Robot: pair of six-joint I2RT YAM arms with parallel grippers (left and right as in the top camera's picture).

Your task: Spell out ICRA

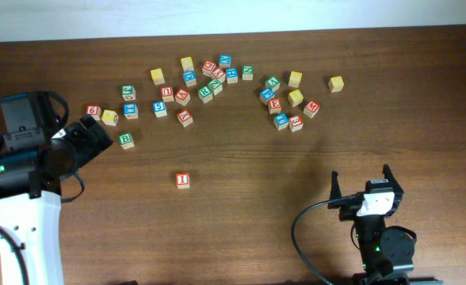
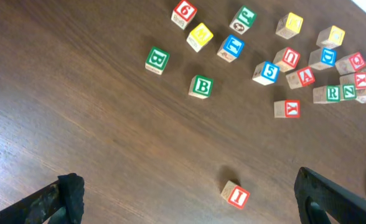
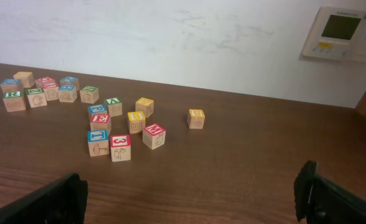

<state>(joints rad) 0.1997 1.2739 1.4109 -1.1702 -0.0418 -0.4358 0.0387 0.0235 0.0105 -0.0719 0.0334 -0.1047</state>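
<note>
The red I cube (image 1: 183,180) lies alone on the brown table (image 1: 257,229), below the scattered cubes. In the left wrist view the I cube (image 2: 235,195) lies on the wood between my left gripper's (image 2: 189,199) wide-apart fingers, nearer the right one and touching neither. A red A cube (image 2: 305,76) and a green R cube (image 2: 333,93) sit in the left cluster, seen from overhead as the A (image 1: 182,96) and the R (image 1: 205,93). I cannot read which yellow cube bears the C. My left gripper (image 1: 100,136) is open, left of the I. My right gripper (image 1: 362,184) is open and empty.
Many other letter cubes lie in two clusters along the far half of the table, one on the left (image 1: 162,91) and one on the right (image 1: 288,99). A lone yellow cube (image 1: 336,83) sits far right. The right wrist view shows the right cluster (image 3: 121,134) ahead of it.
</note>
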